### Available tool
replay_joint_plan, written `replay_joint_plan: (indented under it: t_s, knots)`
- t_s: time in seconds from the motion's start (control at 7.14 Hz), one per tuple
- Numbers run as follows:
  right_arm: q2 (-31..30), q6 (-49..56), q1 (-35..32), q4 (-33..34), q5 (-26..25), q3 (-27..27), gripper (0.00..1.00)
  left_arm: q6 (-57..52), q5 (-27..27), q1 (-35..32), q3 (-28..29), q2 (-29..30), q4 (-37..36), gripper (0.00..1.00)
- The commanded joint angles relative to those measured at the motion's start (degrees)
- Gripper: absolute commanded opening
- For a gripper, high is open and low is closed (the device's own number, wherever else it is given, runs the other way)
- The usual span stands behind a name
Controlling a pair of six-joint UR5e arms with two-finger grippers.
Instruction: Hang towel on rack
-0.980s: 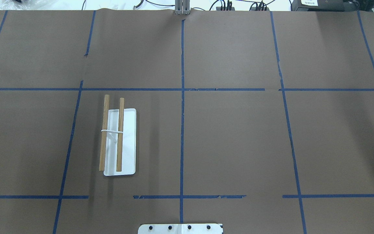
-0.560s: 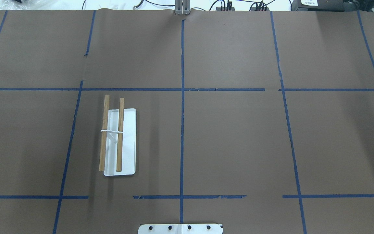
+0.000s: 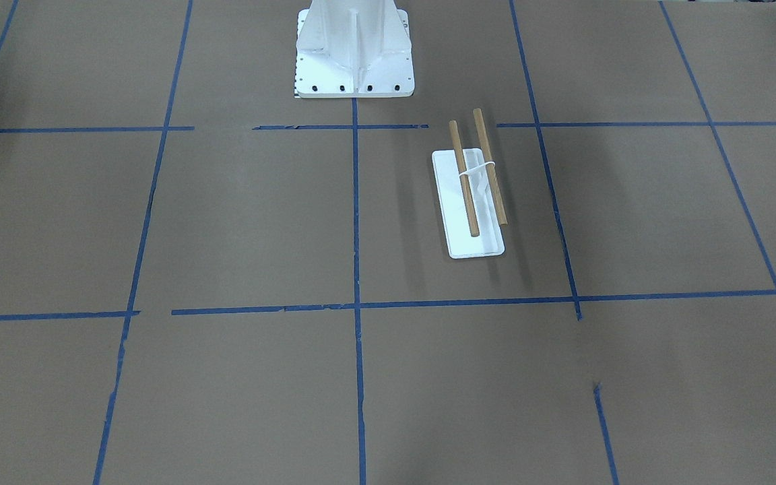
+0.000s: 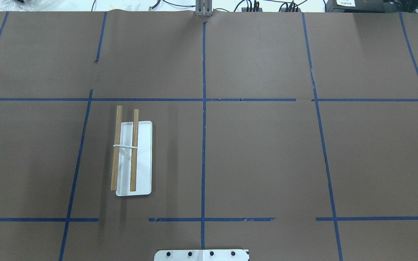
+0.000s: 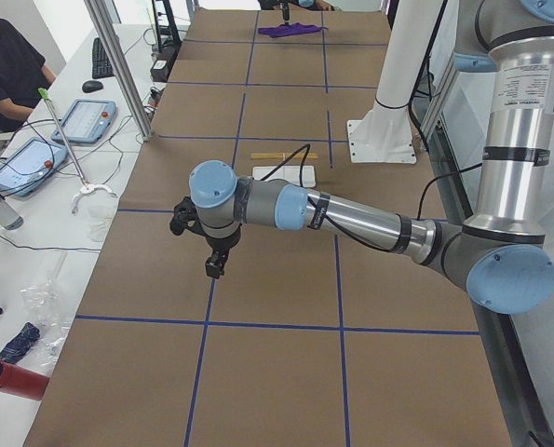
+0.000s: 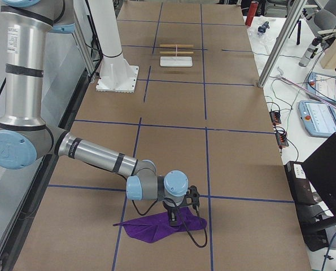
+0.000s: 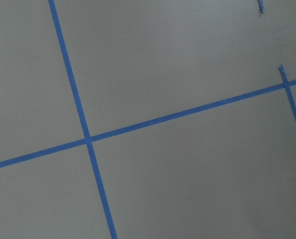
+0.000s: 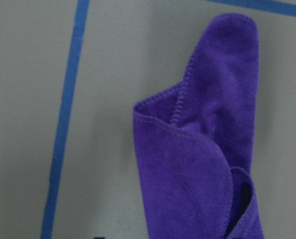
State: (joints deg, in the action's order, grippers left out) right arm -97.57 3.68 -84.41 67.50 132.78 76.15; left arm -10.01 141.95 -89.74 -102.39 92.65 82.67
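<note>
Well apart from rack [image 4: 143,159]: towel [image 6: 159,228], crumpled on the table. Low over it, probably to pinch a fold for carrying: right gripper [image 6: 176,217]. Hovering on rack's other side, likely keeping clear: left gripper [image 5: 216,268]. Finger spread, right: wide; left: cannot tell

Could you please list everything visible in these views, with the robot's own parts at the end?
towel: one, deep purple, crumpled on the table at the robot's right end.
rack: one, white base, on the table toward the robot's left, nothing hung on it.
dowels: two, tan, parallel over the rack's base.
pedestal: one, white, bolted at the robot's edge.
table: one, brown with a blue tape grid.
tablets: two, blue-grey, on the side bench.
person: one, black shirt, at that bench.
left gripper: one, black, above bare table; open or shut cannot be told.
right gripper: one, black, down at the towel; open.
</note>
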Motion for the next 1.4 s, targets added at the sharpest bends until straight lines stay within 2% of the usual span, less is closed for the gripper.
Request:
replay_joint_plan:
  t_s: [0.0, 0.28, 0.42, 0.56, 0.7, 0.84, 0.98, 1.26]
  knots:
    - [0.1, 0.01, -0.41, -1.23, -0.41, -3.28, 0.83, -0.01, -0.01, 0.0, 0.08, 0.07, 0.04, 1.0]
    - [2.98, -0.16, -1.81, -1.23, -2.08, -8.97, 0.72, -0.01, -0.01, 0.0, 0.0, 0.07, 0.04, 1.0]
    - [4.74, -0.16, -1.81, -1.23, -2.17, -11.87, 0.7, -0.01, -0.01, 0.0, -0.18, -0.01, 0.04, 1.0]
    - [5.02, -0.25, -1.81, -1.23, -2.26, -11.99, 0.65, -0.01, -0.01, 0.0, -0.18, -0.02, 0.04, 1.0]
    - [5.2, -0.34, -1.81, -1.23, -2.26, -12.08, 0.5, -0.01, -0.01, 0.0, -0.35, -0.02, 0.04, 1.0]
    - [5.29, -0.34, -1.81, -1.23, -2.26, -12.08, 0.19, 0.07, -0.01, 0.0, -0.53, -0.02, 0.04, 1.0]
    - [5.55, -0.34, -1.81, -1.14, -2.26, -11.99, 0.0, -0.1, -0.01, 0.0, -0.01, 0.07, 0.12, 1.0]
    - [5.64, -0.25, -1.81, -1.14, -2.09, -11.99, 0.0, -0.1, -0.01, 0.0, -0.01, 0.07, 0.12, 1.0]
